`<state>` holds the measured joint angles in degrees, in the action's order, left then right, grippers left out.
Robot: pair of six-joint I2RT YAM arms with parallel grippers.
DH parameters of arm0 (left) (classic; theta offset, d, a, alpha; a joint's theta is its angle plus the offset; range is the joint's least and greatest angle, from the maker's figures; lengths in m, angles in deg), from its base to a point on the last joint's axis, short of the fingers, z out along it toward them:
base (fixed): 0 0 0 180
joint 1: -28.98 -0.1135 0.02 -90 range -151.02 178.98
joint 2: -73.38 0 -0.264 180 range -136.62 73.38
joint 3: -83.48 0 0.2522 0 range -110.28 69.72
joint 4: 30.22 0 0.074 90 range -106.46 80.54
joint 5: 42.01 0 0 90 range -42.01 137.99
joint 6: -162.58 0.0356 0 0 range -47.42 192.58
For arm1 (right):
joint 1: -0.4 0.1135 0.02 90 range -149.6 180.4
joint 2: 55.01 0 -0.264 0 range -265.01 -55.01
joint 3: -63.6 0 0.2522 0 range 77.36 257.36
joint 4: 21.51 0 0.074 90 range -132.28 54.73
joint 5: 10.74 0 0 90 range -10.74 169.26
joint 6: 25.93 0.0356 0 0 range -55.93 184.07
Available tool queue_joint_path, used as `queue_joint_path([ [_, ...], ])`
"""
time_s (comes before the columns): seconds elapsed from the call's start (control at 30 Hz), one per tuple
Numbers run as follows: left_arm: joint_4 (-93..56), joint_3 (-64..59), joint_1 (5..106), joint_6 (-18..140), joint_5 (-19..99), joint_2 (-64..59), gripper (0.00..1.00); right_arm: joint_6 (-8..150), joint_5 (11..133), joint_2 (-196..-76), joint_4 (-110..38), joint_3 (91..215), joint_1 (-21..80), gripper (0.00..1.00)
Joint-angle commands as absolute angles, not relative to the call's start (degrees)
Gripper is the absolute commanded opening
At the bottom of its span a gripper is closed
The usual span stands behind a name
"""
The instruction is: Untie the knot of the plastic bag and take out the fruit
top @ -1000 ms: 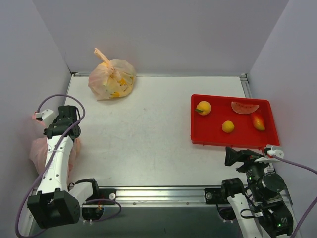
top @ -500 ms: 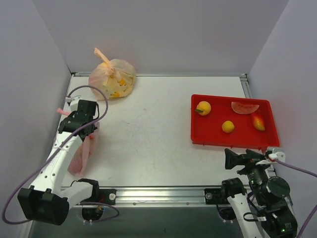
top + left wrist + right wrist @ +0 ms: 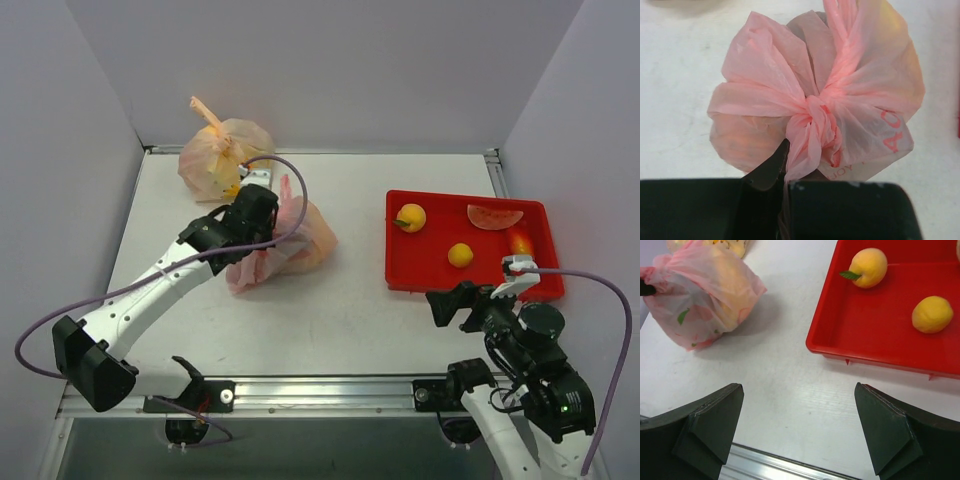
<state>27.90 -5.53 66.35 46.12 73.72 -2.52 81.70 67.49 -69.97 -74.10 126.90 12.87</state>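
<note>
The knot (image 3: 812, 125) is still tied, a tight twist of pink film at the gathered top of the plastic bag (image 3: 295, 243). The bag now hangs from the left hand above the surface (image 3: 340, 320) about midway across, just in front of the paler orange bag (image 3: 222, 160) and well to the left of the red tray (image 3: 440, 250). A second ago it hung off the surface's left edge, and half a second ago it was only just coming over that edge, so the left arm has swung it inward to where both arms can reach it. The fruit (image 3: 725, 277) is still inside and shows only as yellowish and reddish shapes with a green leaf through the film; which pieces are there cannot be told. The left hand (image 3: 785, 175) is pressed together on the twisted plastic that hangs from the knot, its dark finger hard against the pink fold in the wrist view. The right hand (image 3: 800, 427) is spread wide and empty, and it has barely moved from its parked pose, across bare surface from the bag and still well apart from it. I judge the fetching step about done and the untying not begun. The next move likely needs the right hand to take a loop or tail while the left steadies the neck, and thin film could tear or slip.
</note>
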Motion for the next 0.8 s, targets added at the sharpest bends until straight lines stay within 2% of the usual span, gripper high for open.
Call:
queue_joint_path([
  [0.0,20.30,-1.76,73.00,43.68,71.72,-1.24,0.00,83.75,61.86,-75.03,-72.36,128.43,13.23,1.00],
  [0.2,17.38,9.06,85.04,34.54,73.82,0.51,0.00,88.23,57.20,-83.90,-70.35,126.59,13.41,1.00],
  [0.23,17.38,9.77,87.67,32.18,74.09,1.56,0.13,89.02,56.59,-84.97,-69.30,125.71,13.58,1.00],
  [0.3,17.03,11.88,90.14,30.32,74.09,3.06,0.20,92.36,55.88,-87.52,-68.24,124.48,14.11,1.00],
  [0.37,17.12,12.85,92.52,28.21,73.39,5.51,0.31,94.29,56.40,-89.11,-66.22,123.25,15.86,1.00],
  [0.4,17.20,13.98,92.79,27.59,72.69,6.48,0.39,96.57,57.36,-90.07,-65.34,122.89,16.83,1.00],
  [0.43,17.20,14.43,93.14,26.62,71.99,7.54,0.42,97.37,58.33,-90.43,-63.16,122.46,18.23,1.00],
  [0.47,17.20,14.95,93.32,26.27,70.67,9.90,0.50,98.51,59.64,-90.78,-62.09,121.93,19.81,1.00],
  [0.53,17.29,16.97,93.41,24.95,69.70,13.94,0.60,100.63,65.96,-92.62,-59.46,121.66,26.13,1.00],
  [0.57,17.21,17.76,93.49,24.86,68.91,15.36,0.72,101.07,68.42,-93.67,-58.84,122.27,28.24,1.00],
  [0.6,17.29,18.29,93.49,24.86,68.29,16.68,0.73,101.59,72.45,-96.03,-58.31,122.71,33.05,1.00],
  [0.77,17.64,21.46,93.41,27.83,64.52,24.23,0.84,106.16,82.24,-105.53,-56.02,127.01,43.02,1.00],
])
